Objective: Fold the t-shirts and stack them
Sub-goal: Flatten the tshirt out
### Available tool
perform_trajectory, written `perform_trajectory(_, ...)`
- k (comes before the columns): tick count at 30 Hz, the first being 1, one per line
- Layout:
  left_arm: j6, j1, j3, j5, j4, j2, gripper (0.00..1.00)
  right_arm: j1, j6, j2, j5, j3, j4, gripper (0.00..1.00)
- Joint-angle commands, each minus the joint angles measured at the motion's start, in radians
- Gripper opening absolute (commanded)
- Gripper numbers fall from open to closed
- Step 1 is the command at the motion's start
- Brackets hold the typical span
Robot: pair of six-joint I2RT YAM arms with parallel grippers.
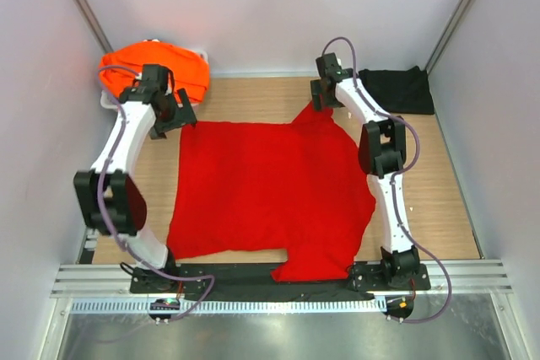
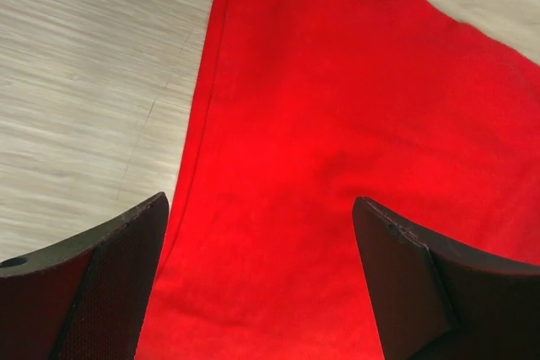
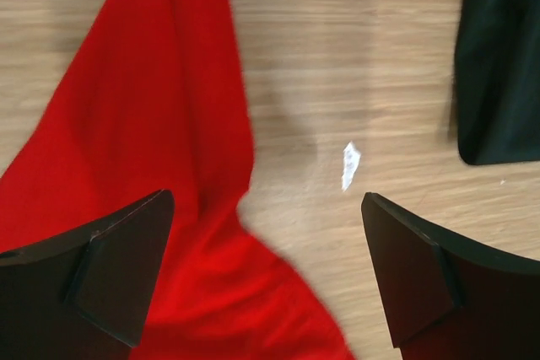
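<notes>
we saw the orange t-shirts [image 1: 156,69] heaped past the red t-shirt [image 1: 261,191]'s far left corner. our left gripper [image 2: 261,208] hung wide open and empty over its left hem, with bare table [image 2: 84,82] alongside. our right gripper [image 3: 268,200] gaped empty over its far sleeve edge, the black t-shirt [image 1: 396,90] further right.

spread t-shirt [image 1: 261,191] at centre, heaped t-shirts [image 1: 156,69] in tray [image 1: 105,101] behind left, folded t-shirt [image 1: 396,90] behind right

The tabletop [image 1: 245,99] is pale wood grain. On it lie a plain bright red t-shirt [image 1: 261,191], orange t-shirts [image 1: 156,69] at the far left corner, and a black t-shirt [image 1: 396,90] at the far right.
</notes>
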Motion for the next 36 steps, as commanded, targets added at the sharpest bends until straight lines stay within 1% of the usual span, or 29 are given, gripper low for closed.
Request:
perform_trajectory(1,0.034,-0.004,-0.058,0.021,0.055,-0.206,0.91,0.027,0.080,-0.241,-0.071,-0.026,0.092,1.00)
perform_trajectory(3,0.025,-0.005,-0.108,0.041,0.092,-0.267,0.91,0.025,0.120,-0.275,-0.152,-0.113,0.147,1.00)
perform_trajectory(5,0.013,-0.010,-0.199,0.102,0.139,-0.325,0.91,0.025,0.149,-0.324,-0.234,-0.198,0.194,1.00)
perform_trajectory(6,0.014,-0.013,-0.227,0.112,0.147,-0.341,0.90,0.025,0.175,-0.335,-0.255,-0.213,0.224,1.00)
perform_trajectory(8,0.014,-0.019,-0.280,0.107,0.143,-0.388,0.90,0.025,0.196,-0.332,-0.279,-0.223,0.229,0.97)
perform_trajectory(10,0.004,-0.021,-0.310,0.109,0.136,-0.428,0.89,0.022,0.223,-0.306,-0.276,-0.209,0.229,0.91)
perform_trajectory(11,-0.009,-0.022,-0.345,0.112,0.132,-0.475,0.89,0.016,0.232,-0.292,-0.266,-0.201,0.220,0.89)
perform_trajectory(12,-0.013,-0.025,-0.360,0.112,0.130,-0.498,0.89,0.010,0.247,-0.280,-0.267,-0.189,0.214,0.84)
perform_trajectory(13,-0.015,-0.028,-0.379,0.115,0.127,-0.523,0.89,0.004,0.268,-0.263,-0.276,-0.180,0.211,0.73)
perform_trajectory(16,-0.020,-0.036,-0.457,0.116,0.126,-0.632,0.89,-0.009,0.302,-0.211,-0.302,-0.158,0.215,0.58)
perform_trajectory(17,-0.024,-0.038,-0.477,0.118,0.124,-0.660,0.89,-0.009,0.307,-0.185,-0.307,-0.146,0.215,0.56)
perform_trajectory(20,-0.023,-0.038,-0.567,0.136,0.124,-0.755,0.89,-0.009,0.321,-0.144,-0.292,-0.128,0.203,0.53)
perform_trajectory(21,-0.016,-0.039,-0.587,0.124,0.123,-0.779,0.89,-0.010,0.322,-0.137,-0.284,-0.128,0.204,0.52)
perform_trajectory(22,-0.007,-0.039,-0.639,0.110,0.127,-0.823,0.89,-0.012,0.322,-0.131,-0.273,-0.132,0.206,0.52)
perform_trajectory(23,-0.022,-0.048,-0.662,0.081,0.145,-0.850,0.90,-0.012,0.321,-0.127,-0.273,-0.134,0.211,0.52)
perform_trajectory(25,-0.017,-0.074,-0.655,0.076,0.136,-0.893,0.91,-0.018,0.319,-0.108,-0.272,-0.134,0.215,0.52)
perform_trajectory(28,-0.023,-0.085,-0.681,0.080,0.179,-0.911,0.93,-0.021,0.313,-0.085,-0.262,-0.129,0.217,0.52)
perform_trajectory(32,-0.018,-0.085,-0.664,0.089,0.158,-0.855,0.91,-0.029,0.312,-0.070,-0.246,-0.137,0.211,0.51)
perform_trajectory(36,-0.018,-0.085,-0.661,0.089,0.156,-0.851,0.90,-0.032,0.304,-0.085,-0.218,-0.180,0.234,0.51)
